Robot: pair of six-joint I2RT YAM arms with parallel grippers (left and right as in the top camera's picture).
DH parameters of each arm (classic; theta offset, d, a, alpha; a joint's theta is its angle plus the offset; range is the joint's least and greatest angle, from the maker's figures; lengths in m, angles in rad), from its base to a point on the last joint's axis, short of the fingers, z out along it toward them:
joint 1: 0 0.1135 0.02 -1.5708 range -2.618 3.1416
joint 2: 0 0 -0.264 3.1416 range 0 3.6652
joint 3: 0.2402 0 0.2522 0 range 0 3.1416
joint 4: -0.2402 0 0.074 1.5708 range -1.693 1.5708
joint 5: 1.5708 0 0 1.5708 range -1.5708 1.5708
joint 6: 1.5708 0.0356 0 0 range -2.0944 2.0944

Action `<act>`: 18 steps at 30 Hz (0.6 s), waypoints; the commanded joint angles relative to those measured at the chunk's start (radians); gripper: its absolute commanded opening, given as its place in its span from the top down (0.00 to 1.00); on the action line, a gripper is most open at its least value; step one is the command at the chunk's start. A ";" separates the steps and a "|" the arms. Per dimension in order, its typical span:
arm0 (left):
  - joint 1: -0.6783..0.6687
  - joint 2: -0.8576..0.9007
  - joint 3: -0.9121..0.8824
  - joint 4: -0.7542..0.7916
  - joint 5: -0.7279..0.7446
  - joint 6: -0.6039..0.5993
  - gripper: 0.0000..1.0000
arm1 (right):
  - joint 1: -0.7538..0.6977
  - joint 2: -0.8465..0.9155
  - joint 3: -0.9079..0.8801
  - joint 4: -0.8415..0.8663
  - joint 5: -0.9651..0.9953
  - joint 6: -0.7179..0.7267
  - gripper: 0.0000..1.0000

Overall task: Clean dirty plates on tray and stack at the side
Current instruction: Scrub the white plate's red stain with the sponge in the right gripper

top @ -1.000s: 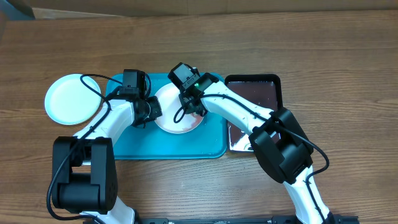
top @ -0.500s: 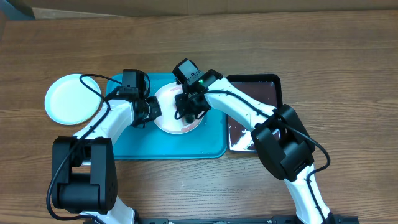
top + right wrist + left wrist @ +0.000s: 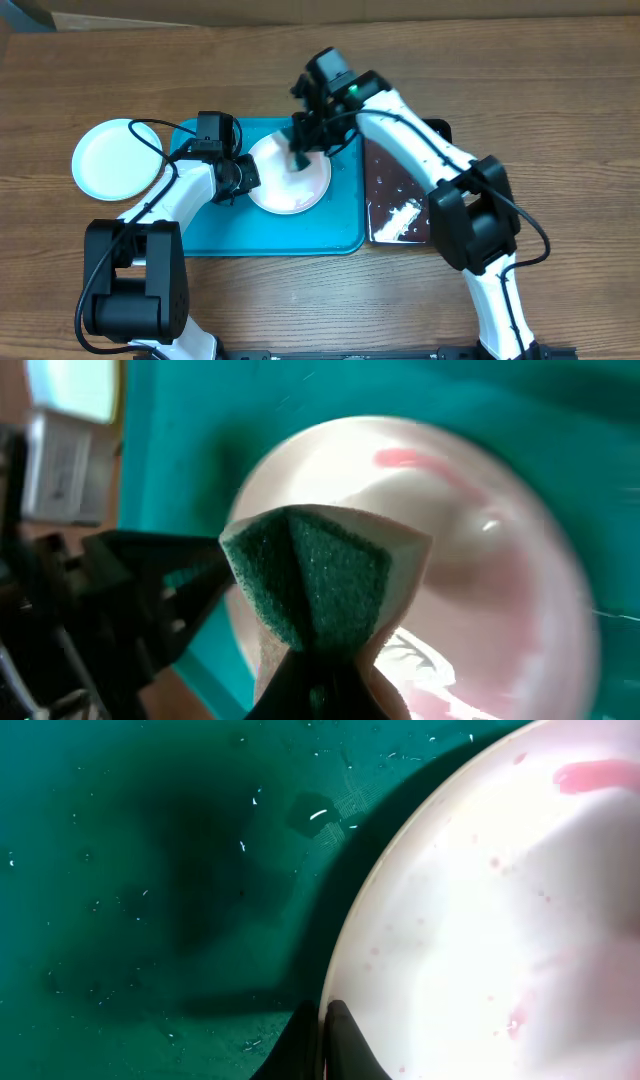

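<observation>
Overhead, the white plate lies flat on the turquoise tray, toward its far middle, while another white plate sits apart on the wood-grain counter to the left. The left jaws are nearly closed, pinching the white plate's thin left rim. The right jaws clamp a folded green sponge over the plate's right half; whether the sponge touches the surface I cannot tell. The plate is glossy and shallow, with a pink-red smear near its far edge and fainter pink specks across the bowl. The tray is smooth hard plastic dotted with pale flecks, and the sponge face is coarse and fibrous over a paler backing. The main risk, I judge, is the scrub force. A slick plate on slick plastic, held only by a narrow rim pinch, could skid or twist out of the left jaws. A hard push near the edge could tip it. The smear by the rim may also be missed. A glossy black tray lies just right of the turquoise one.
</observation>
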 commanded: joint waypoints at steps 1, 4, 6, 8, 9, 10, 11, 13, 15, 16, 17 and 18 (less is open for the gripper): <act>-0.006 0.018 0.012 0.000 -0.003 0.011 0.96 | 0.005 -0.030 -0.007 -0.002 0.129 -0.030 0.96; -0.006 0.018 0.012 0.000 -0.003 0.011 0.96 | 0.011 -0.030 -0.043 0.012 0.209 -0.030 0.96; -0.006 0.018 0.012 0.000 -0.003 0.011 0.96 | 0.016 -0.030 -0.075 0.039 0.220 -0.030 0.96; -0.006 0.018 0.012 0.000 -0.003 0.011 0.96 | 0.018 -0.030 -0.109 0.073 0.220 -0.030 0.96; -0.006 0.018 0.012 0.000 -0.003 0.011 0.96 | 0.019 -0.030 -0.128 0.093 0.220 -0.030 0.96; -0.006 0.018 0.012 0.000 -0.003 0.011 0.96 | 0.019 -0.030 -0.144 0.109 0.220 -0.030 0.96; -0.006 0.018 0.012 -0.001 -0.003 0.011 0.96 | 0.019 -0.030 -0.162 0.130 0.220 -0.029 0.96; -0.006 0.018 0.012 -0.003 -0.003 0.011 0.96 | 0.019 -0.030 -0.200 0.177 0.219 -0.028 0.96; -0.006 0.018 0.012 -0.004 -0.003 0.011 0.96 | 0.020 -0.030 -0.232 0.213 0.214 -0.016 0.96; -0.006 0.018 0.012 -0.004 -0.003 0.011 0.96 | 0.021 -0.030 -0.247 0.230 0.200 -0.014 0.96; -0.006 0.018 0.012 -0.004 -0.003 0.011 0.96 | 0.023 -0.030 -0.270 0.257 0.151 -0.014 0.96; -0.006 0.018 0.012 -0.003 -0.002 0.011 0.96 | 0.025 -0.029 -0.280 0.267 0.121 -0.014 0.96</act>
